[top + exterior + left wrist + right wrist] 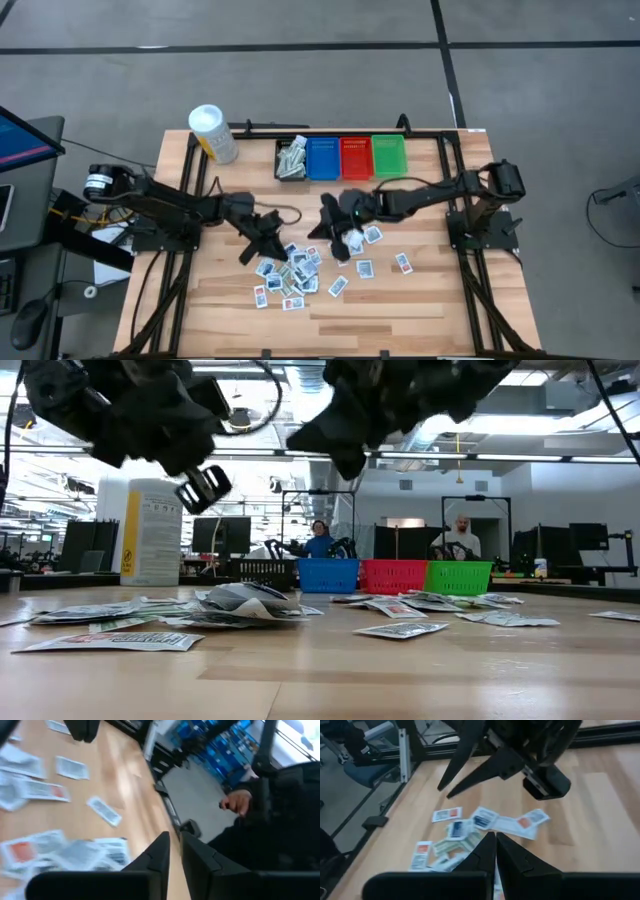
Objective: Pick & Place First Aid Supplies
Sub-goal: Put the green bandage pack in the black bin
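Packets [292,276] of first aid supplies lie scattered on the wooden table [420,300], most of them heaped just below and between the two grippers in the high view, with a few loose ones spread out beyond the right gripper's side. The left gripper [268,238] hangs above the far edge of that heap, lifted off the table; its own wrist view shows the two dark fingers [159,854] with only a narrow slit between them and nothing seen clamped there, the packets lying on the wood beyond the tips. The right gripper [340,232] hovers just across from it, also above the table, its fingers [485,851] pressed together and empty, with the pile below and to the left of them. Behind both grippers, at the table's far edge, a black bin [291,159] already holding some packets stands beside a blue bin [323,158], a red bin [356,157] and a green bin [389,155]. A white tub [213,133] with a yellow label stands beyond the left gripper. Two people [320,538] sit in the room behind the table.
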